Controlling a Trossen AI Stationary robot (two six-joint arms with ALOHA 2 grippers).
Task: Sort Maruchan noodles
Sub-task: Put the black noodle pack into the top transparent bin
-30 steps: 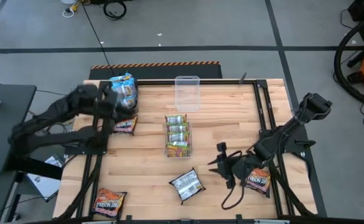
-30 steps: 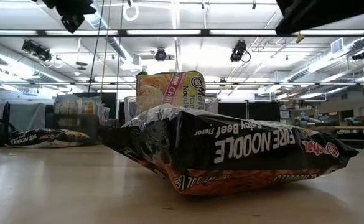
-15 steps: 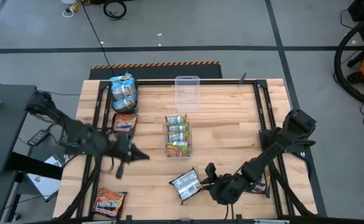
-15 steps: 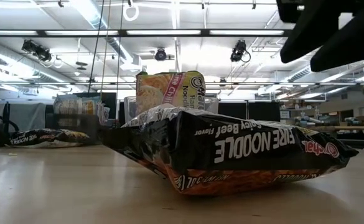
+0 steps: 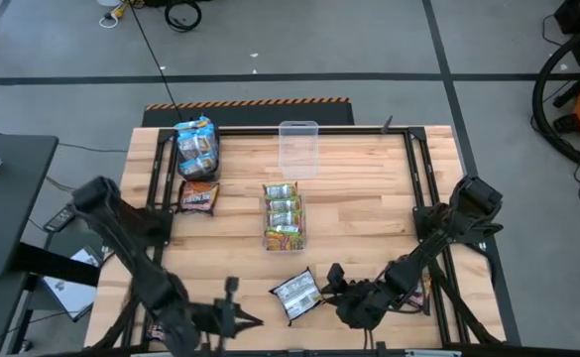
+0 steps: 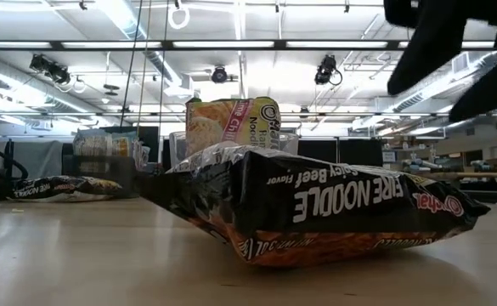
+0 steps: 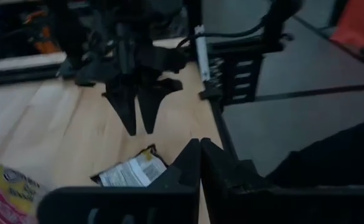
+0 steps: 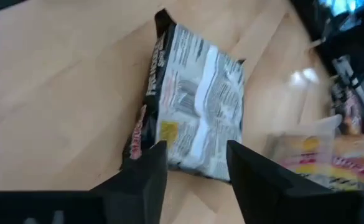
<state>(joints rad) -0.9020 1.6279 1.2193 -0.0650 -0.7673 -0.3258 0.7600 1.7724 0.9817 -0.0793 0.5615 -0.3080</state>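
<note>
Right gripper (image 5: 326, 281): hovering at lower centre of the high view, fingers spread wide, facing the silver packet (image 5: 297, 295).
Left gripper (image 5: 238, 319): sweeping across the lower centre, left of the silver packet, fingers pressed together, holding nothing.
Silver packet: lying flat on the table (image 5: 369, 208), just beside the right fingertips.

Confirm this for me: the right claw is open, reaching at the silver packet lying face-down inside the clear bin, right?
Not quite. The right claw is open, but the flat silver-backed noodle packet lies on the bare wooden table, outside the clear rectangular plastic bin; the high view shows it.

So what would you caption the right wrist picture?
Open right gripper closing in on a silver packet lying on the wooden table.
</note>
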